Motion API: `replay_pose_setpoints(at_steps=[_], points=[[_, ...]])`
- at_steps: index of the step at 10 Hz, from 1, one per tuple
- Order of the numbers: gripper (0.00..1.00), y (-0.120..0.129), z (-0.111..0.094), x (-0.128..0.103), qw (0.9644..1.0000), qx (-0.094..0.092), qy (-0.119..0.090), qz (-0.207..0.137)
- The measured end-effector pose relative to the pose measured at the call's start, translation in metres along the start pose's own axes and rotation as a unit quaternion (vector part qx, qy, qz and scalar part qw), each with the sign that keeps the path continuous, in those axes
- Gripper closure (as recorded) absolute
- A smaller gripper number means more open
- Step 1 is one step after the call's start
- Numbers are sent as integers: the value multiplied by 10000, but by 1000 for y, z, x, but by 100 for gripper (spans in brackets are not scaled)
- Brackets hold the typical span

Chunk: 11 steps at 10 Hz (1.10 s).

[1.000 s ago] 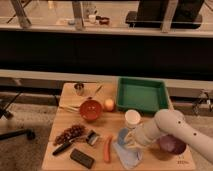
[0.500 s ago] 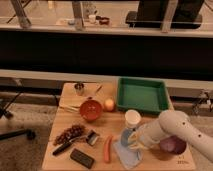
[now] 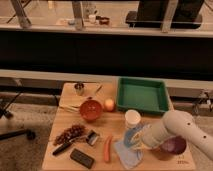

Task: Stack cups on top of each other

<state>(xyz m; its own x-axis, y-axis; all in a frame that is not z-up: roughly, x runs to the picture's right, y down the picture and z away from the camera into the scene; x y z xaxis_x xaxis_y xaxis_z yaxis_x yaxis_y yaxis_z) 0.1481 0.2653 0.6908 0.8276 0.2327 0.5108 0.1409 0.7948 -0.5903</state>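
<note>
Nearest edge of bench: small dark print at the corner, nearer than the gripper and off to its right in view, unreadable. No other writing legible anywhere.

Black block and carrot lie nearer and left of the gripper. Blue cloth lies just under and in front of it.

Gripper is low over the bench at the cloth's far edge, right at the light blue cup. Cannot tell whether it is closed on the cup, apart, or only touching; the two blur together. Cup partly hidden, rim not clear.

Purple bowl is just right of the gripper, its far side covered by the white arm; arm cut off at the picture edge.

Cream-white cup stands upright just beyond the gripper, directly behind the blue one, not stacked.

Farther left: grapes, red bowl, orange ball. Farthest: green tray, small metal cup.
</note>
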Motion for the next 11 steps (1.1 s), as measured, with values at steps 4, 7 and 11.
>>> replay_pose_setpoints(at_steps=[4,7,11], points=[[100,3,-9,0,10000,46,-76,-6],[100,3,-15,5,9999,98,-115,51],[100,-1,-22,10,9996,175,-192,135]])
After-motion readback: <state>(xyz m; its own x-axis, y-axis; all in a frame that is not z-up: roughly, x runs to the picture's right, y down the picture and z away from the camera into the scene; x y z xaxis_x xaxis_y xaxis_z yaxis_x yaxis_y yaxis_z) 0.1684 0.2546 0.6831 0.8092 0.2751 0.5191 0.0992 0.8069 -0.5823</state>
